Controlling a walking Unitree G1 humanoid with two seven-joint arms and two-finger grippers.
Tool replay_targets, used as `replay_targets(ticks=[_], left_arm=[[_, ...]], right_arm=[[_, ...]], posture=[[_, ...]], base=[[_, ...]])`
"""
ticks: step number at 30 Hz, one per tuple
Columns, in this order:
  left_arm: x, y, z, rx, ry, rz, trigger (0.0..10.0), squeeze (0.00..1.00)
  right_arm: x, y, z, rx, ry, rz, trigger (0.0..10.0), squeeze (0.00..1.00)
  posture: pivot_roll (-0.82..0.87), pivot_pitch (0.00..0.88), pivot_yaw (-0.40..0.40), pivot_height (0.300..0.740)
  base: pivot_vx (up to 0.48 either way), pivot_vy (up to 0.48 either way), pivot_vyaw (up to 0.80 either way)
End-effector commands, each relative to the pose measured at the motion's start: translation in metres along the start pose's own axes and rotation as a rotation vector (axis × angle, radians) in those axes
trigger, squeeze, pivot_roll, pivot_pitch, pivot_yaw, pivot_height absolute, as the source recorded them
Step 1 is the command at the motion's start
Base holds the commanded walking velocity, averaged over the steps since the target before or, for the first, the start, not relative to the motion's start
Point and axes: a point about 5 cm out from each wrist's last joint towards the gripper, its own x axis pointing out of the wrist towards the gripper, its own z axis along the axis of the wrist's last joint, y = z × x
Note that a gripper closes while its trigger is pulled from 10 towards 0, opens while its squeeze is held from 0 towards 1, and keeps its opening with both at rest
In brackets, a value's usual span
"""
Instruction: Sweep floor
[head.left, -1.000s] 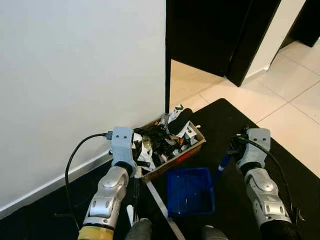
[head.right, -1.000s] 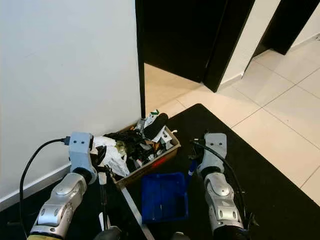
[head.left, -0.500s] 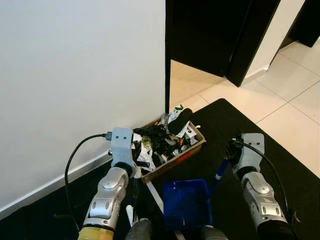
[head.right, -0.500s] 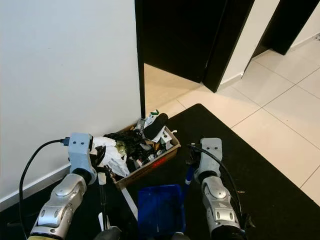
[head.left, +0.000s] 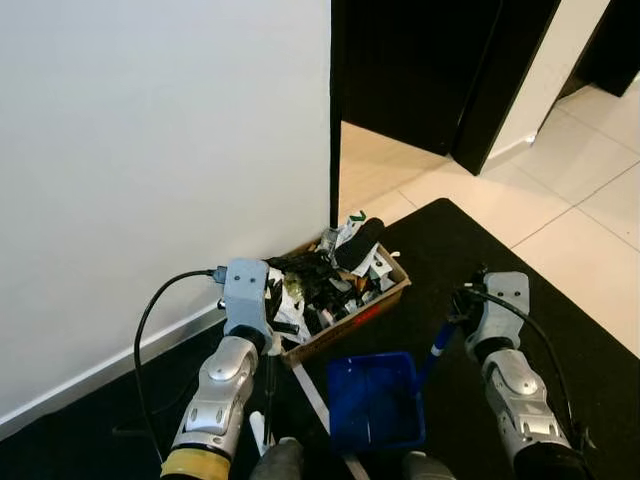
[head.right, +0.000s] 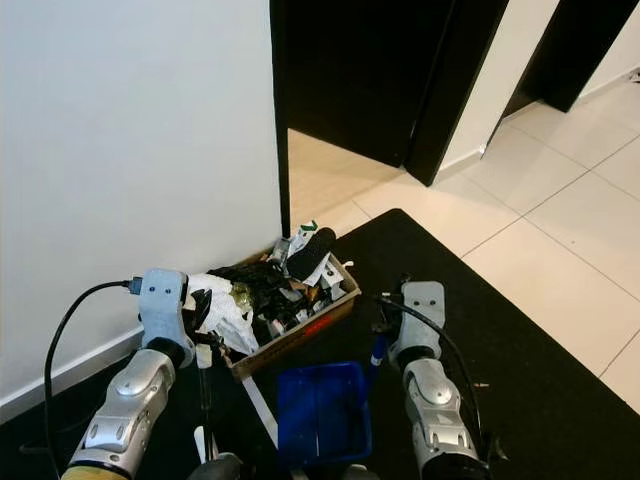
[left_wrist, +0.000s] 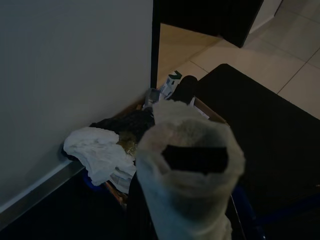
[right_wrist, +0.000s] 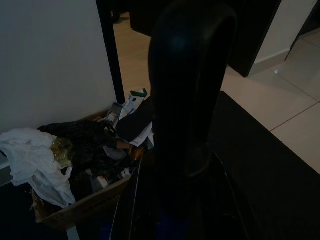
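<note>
The right hand (head.left: 458, 318) was closed around the handle of the blue dustpan (head.left: 374, 402), which lay on the black mat (head.left: 560, 330) beside the cardboard box (head.left: 345, 285) of trash. The left hand (head.left: 268, 350) gripped a white broom handle (left_wrist: 187, 165).

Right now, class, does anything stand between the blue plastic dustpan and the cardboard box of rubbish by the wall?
Nothing visible blocks that path. The blue plastic dustpan sits on the black mat just in front of the cardboard box of rubbish, with a flat pale strip of floor showing at the dustpan's left edge, not between them.
</note>
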Motion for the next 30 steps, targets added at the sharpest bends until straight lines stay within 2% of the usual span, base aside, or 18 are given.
replay_targets(ticks=[1, 8, 15, 18, 19, 20, 27, 28, 30], left_arm=[[-0.008, 0.010, -0.026, -0.002, 0.110, 0.028, 10.0, 0.00], [-0.010, 0.016, -0.044, -0.028, 0.154, 0.041, 10.0, 0.00], [-0.010, 0.022, -0.048, -0.011, 0.155, 0.068, 10.0, 0.00], [-0.011, 0.022, -0.050, -0.005, 0.159, 0.065, 10.0, 0.00], [-0.011, 0.022, -0.051, -0.003, 0.159, 0.063, 10.0, 0.00], [-0.011, 0.022, -0.051, 0.000, 0.158, 0.060, 10.0, 0.00], [-0.008, 0.022, -0.048, 0.005, 0.144, 0.058, 10.0, 0.00], [-0.007, 0.022, -0.049, 0.006, 0.143, 0.056, 10.0, 0.00], [-0.007, 0.021, -0.049, 0.007, 0.142, 0.054, 10.0, 0.00]], right_arm=[[-0.004, -0.008, -0.006, -0.016, 0.000, -0.034, 10.0, 0.00], [-0.007, -0.002, -0.024, -0.046, 0.060, 0.012, 10.0, 0.00], [-0.009, 0.000, -0.033, -0.050, 0.095, 0.033, 10.0, 0.00], [-0.009, -0.004, -0.032, -0.025, 0.083, 0.011, 10.0, 0.00], [-0.008, -0.005, -0.031, -0.018, 0.075, 0.004, 10.0, 0.64], [-0.008, -0.006, -0.030, -0.011, 0.066, -0.002, 10.0, 1.00], [-0.004, -0.010, -0.020, -0.035, 0.014, -0.026, 10.0, 1.00], [-0.003, -0.012, -0.015, -0.037, -0.015, -0.034, 10.0, 0.00], [-0.003, -0.014, -0.012, -0.038, -0.036, -0.039, 10.0, 0.00]], posture=[[0.10, 0.099, 0.015, 0.740], [0.10, 0.080, 0.015, 0.740], [0.12, 0.071, 0.003, 0.740], [0.12, 0.045, 0.006, 0.740], [0.12, 0.043, 0.005, 0.740], [0.12, 0.043, 0.005, 0.740], [0.11, 0.047, 0.010, 0.740], [0.11, 0.049, 0.014, 0.740], [0.11, 0.049, 0.014, 0.740]], base=[[0.000, 0.000, 0.00], [0.000, 0.000, 0.00], [0.000, 0.000, 0.00], [0.000, 0.000, 0.00], [0.000, 0.000, 0.00], [0.000, 0.000, 0.00], [0.000, 0.000, 0.00], [0.000, 0.000, 0.00], [0.000, 0.000, 0.00]])
